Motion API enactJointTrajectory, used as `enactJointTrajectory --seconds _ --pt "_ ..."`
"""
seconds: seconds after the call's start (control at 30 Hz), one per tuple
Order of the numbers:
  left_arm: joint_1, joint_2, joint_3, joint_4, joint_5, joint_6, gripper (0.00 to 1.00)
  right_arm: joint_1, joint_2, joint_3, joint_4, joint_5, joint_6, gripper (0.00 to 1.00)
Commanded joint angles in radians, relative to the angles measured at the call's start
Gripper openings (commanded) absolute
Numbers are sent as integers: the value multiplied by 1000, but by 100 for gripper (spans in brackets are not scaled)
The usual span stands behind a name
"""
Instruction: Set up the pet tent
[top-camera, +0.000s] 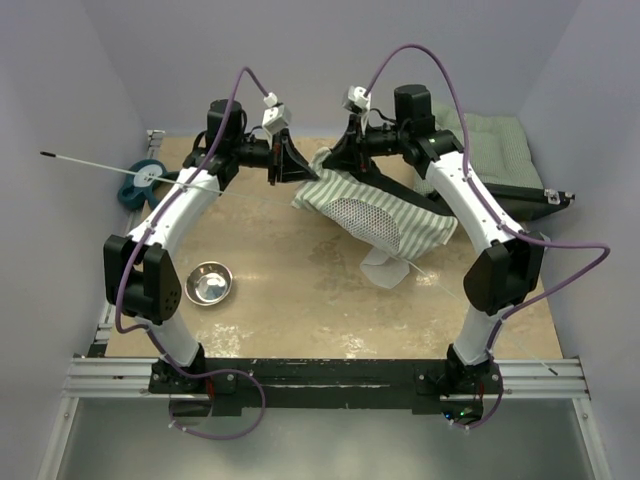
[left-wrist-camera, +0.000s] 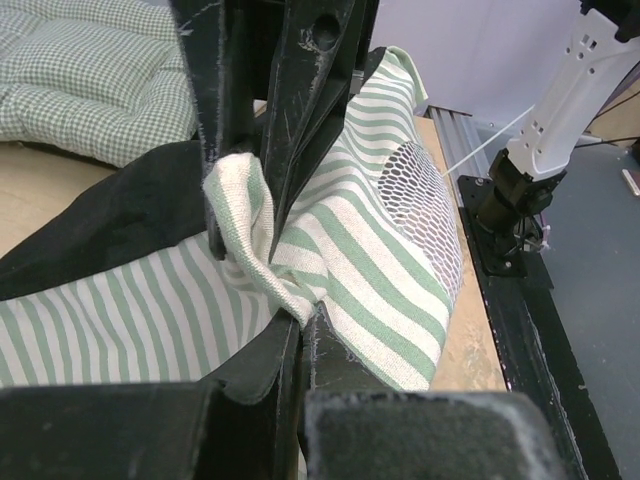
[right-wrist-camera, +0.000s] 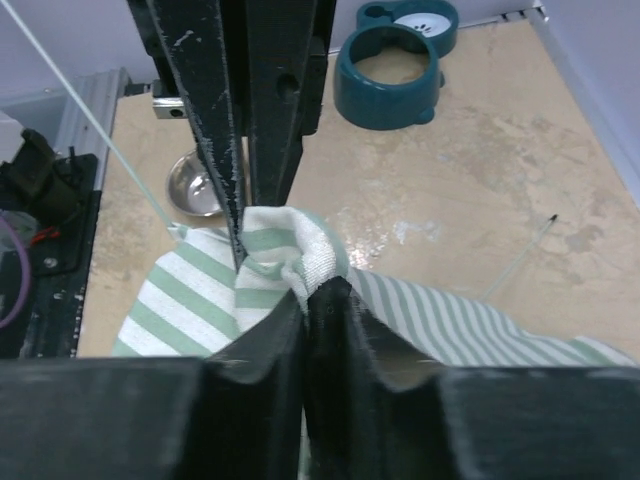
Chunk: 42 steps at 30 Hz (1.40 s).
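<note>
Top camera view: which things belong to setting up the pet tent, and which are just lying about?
Job: green-and-white striped fabric pet tent with mesh window, thin white pole, left claw, right claw.
Lying about: round steel bowl, teal double feeder, green checked cushion.

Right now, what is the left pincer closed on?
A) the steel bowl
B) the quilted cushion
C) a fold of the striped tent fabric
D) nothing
C: in the left wrist view the left pincer is clamped on a bunched fold of the pet tent, whose green-and-white striped cloth is gathered between its fingers.
</note>
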Motion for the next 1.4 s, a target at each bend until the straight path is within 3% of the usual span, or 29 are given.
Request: enactJointTrajectory --seconds 0.0,0.07,0.13,0.17,0.23,0.27,0.3,0.33,0.4,0.47,0.53,0.67,0.77,0.9,0.93,1.03,1.2,1.37 --pt "-2 -27 59 6 -11 15 0 4 -29 33 51 -42 23 10" --pt "-1 -15 68 2 -9 -7 0 4 -38 24 101 -48 75 0" --pt "-1 -9 72 -4 -4 -13 0 4 -48 16 131 -52 102 0" --pt "4 -7 72 -4 -20 -21 7 4 -52 11 146 -62 124 0" --pt "30 -10 51 76 -43 -126 49 -6 -59 -8 183 -59 176 0" --pt "56 -18 16 209 -58 -240 61 -14 -62 -16 200 -52 199 0" --pt "94 -27 -36 359 -87 -378 88 -23 -62 -24 217 -45 219 0" --pt "140 -38 -78 491 -109 -495 99 -31 -67 -30 238 -36 245 0" --pt "229 -44 -142 707 -155 -702 100 -49 -84 -64 325 -26 329 0" --pt "317 -41 -147 763 -201 -778 100 -60 -104 -110 407 -10 421 0" --pt "403 -44 -132 656 -309 -801 100 -68 -110 -128 468 10 464 0" --pt "512 -82 -76 381 -489 -668 100 -80 -110 -142 575 35 570 0" --pt "570 -177 -174 396 -610 -645 99 -83 -107 -140 645 59 644 0" --pt "715 -263 -329 674 -448 -888 100 -91 -105 -134 711 113 714 0" --pt "752 -282 -375 806 -375 -989 100 -94 -107 -134 734 124 730 0" --pt "861 -317 -547 1445 -305 -1418 100 -101 -104 -130 767 155 767 0" --pt "865 -409 -529 1710 -279 -1493 99 -108 -99 -119 780 172 784 0" --pt "856 -434 -396 1720 -326 -1532 91 -108 -90 -102 764 161 782 0"
